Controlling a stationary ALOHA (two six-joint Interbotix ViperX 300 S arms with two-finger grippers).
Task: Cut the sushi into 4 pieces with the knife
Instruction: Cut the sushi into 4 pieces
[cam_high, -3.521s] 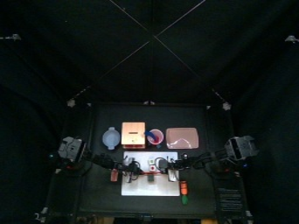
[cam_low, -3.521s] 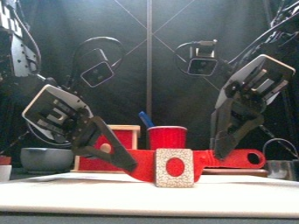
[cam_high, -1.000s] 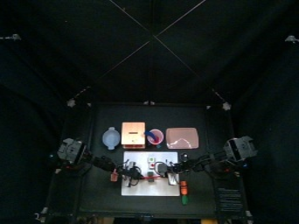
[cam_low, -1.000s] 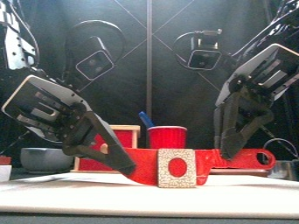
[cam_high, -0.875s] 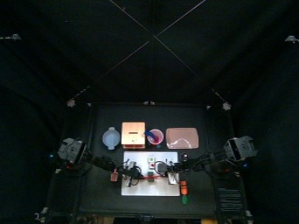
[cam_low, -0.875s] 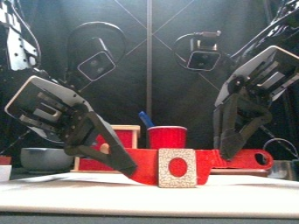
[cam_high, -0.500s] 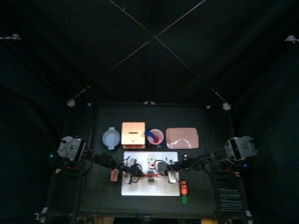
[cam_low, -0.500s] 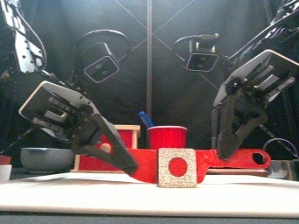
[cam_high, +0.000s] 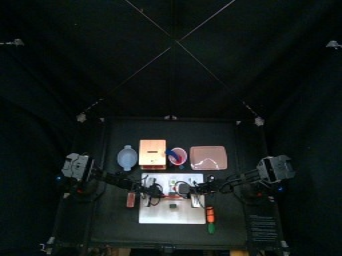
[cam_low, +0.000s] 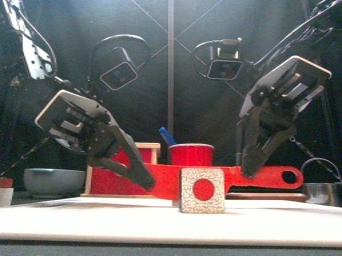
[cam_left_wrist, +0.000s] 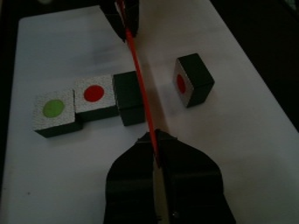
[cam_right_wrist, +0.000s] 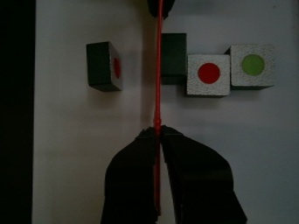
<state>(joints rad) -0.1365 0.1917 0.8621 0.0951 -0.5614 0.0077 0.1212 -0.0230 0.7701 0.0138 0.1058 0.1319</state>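
Observation:
Both grippers hold one red toy knife level above the white cutting board. My left gripper is shut on the end at the left, and my right gripper is shut on the handle end. In the wrist views the knife shows edge-on between the shut jaws of the left gripper and the right gripper. The sushi roll lies on the board under it. One sushi piece stands apart on one side of the blade. The other sushi blocks stay together in a row on the other side.
Behind the board stand a blue-grey bowl, a wooden box, a red cup with a blue knife, and a pink tray. A small green toy lies near the board's front right corner.
Both grippers have lifted the knife a little off the sushi. The separate piece and the row have stayed where they were.

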